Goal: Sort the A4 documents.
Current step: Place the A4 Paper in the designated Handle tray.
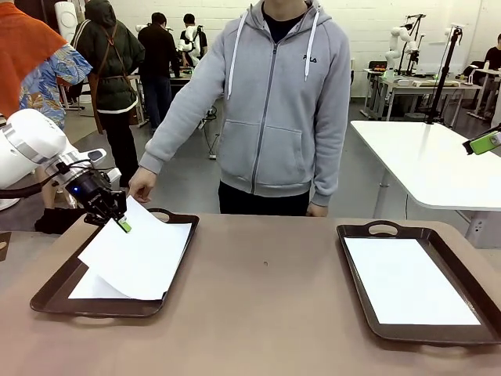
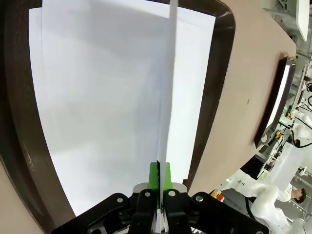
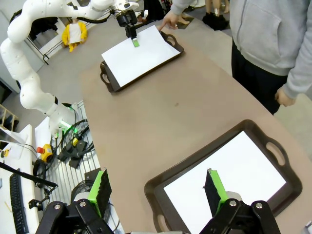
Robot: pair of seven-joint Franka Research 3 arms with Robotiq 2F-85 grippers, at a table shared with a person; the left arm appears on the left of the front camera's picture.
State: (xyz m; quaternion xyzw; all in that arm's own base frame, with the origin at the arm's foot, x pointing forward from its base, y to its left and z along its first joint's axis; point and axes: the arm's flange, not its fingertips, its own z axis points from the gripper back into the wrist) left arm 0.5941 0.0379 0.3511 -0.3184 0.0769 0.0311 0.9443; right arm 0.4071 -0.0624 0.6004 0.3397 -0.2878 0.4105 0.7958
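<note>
Front view: the brown surface [image 1: 266, 298] carries two dark brown handled trays. The left tray [image 1: 55, 291] holds A4 sheets; the right tray [image 1: 356, 270] holds one flat white sheet [image 1: 407, 282] lying square within its rim.

The left gripper [image 1: 123, 225] has its jaws closed on the left edge of the top sheet [image 1: 141, 254], which is raised at that edge and slopes down across the left tray. Beneath it lies a lower sheet [image 1: 90, 288], flat on the tray floor and showing at the tray's front left. How many sheets make up this lower layer cannot be judged from these views.

The person's hand [image 1: 142, 185] rests at the far rim of the left tray, just beside the lifted sheet's far edge; whether it touches the paper is unclear. The person's other hand [image 1: 316, 209] hangs at the far edge of the surface.

Left wrist view: the pinched sheet appears edge-on as a thin white line rising from between the green pads [image 2: 165, 174], with white paper spread below inside the tray wall.

Right wrist view: the right gripper [image 3: 158, 187] hangs high above the right tray, jaws wide apart and holding nothing.
</note>
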